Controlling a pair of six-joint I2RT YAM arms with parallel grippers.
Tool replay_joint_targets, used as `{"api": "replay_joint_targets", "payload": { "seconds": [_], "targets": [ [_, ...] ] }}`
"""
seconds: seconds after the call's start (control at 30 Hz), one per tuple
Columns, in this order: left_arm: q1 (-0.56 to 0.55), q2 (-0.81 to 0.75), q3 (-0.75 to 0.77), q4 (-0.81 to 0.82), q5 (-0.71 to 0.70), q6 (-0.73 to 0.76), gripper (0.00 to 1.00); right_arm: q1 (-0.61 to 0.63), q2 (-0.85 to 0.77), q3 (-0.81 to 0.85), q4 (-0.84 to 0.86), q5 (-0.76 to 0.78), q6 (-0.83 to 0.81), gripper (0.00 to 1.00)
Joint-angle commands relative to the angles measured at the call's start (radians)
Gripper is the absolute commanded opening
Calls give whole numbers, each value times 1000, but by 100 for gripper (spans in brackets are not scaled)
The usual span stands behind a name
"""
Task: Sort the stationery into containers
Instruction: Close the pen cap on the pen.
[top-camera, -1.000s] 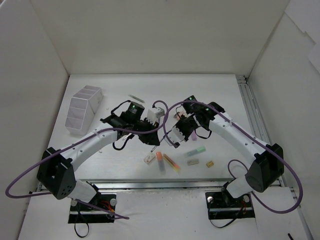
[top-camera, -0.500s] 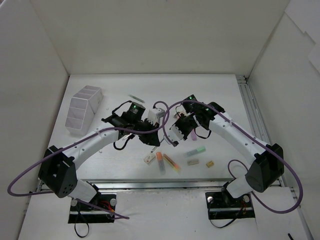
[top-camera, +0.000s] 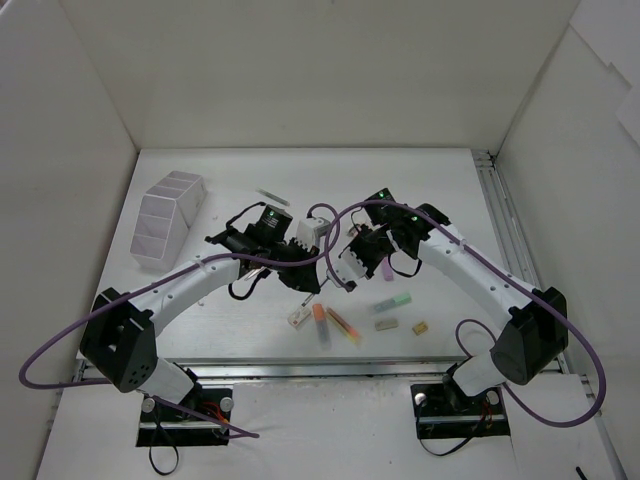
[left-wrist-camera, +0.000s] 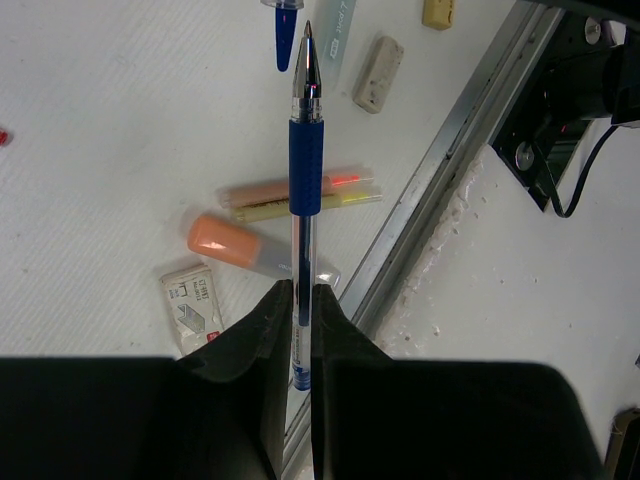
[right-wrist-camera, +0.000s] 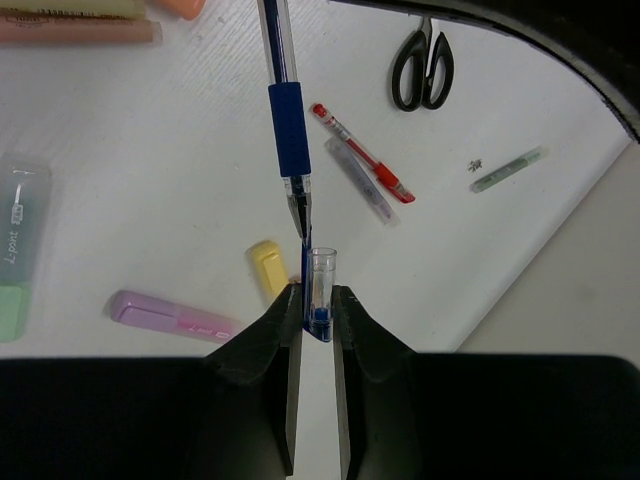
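My left gripper (left-wrist-camera: 297, 290) is shut on an uncapped blue pen (left-wrist-camera: 306, 160), held above the table with its tip pointing away from the wrist. My right gripper (right-wrist-camera: 316, 292) is shut on the pen's clear cap (right-wrist-camera: 320, 275), open end outward. The blue pen (right-wrist-camera: 289, 125) comes in from the top of the right wrist view, its tip just at the cap's mouth. In the top view both grippers meet mid-table, left (top-camera: 303, 280) and right (top-camera: 340, 280). The white organiser (top-camera: 165, 220) stands at the far left, apart from both arms.
Below the grippers lie an orange highlighter (left-wrist-camera: 240, 245), an orange and yellow pair (left-wrist-camera: 300, 190), a staples box (left-wrist-camera: 192, 305) and an eraser (left-wrist-camera: 378, 72). Scissors (right-wrist-camera: 423, 68), a red pen (right-wrist-camera: 360, 152), a pink highlighter (right-wrist-camera: 170, 315) and a yellow piece (right-wrist-camera: 268, 268) lie behind. The metal rail (top-camera: 330, 368) runs along the near edge.
Both grippers have shifted only slightly, keeping the pen and the cap in their grip. Nothing on the table has moved.
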Motion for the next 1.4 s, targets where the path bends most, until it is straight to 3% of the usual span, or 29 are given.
{"api": "replay_joint_targets", "payload": {
  "seconds": [0.0,0.3,0.87,1.37],
  "targets": [
    [4,-18,40,19,25,5,0,1,-37,4,7,-8,-43,0],
    [4,-30,35,19,13,0,0,16,-57,-27,7,53,-58,0],
    [4,-1,42,30,66,-3,0,31,-63,-21,7,35,-63,0],
    [4,-18,35,31,68,-1,0,70,-45,0,13,142,-20,0]
  ]
}}
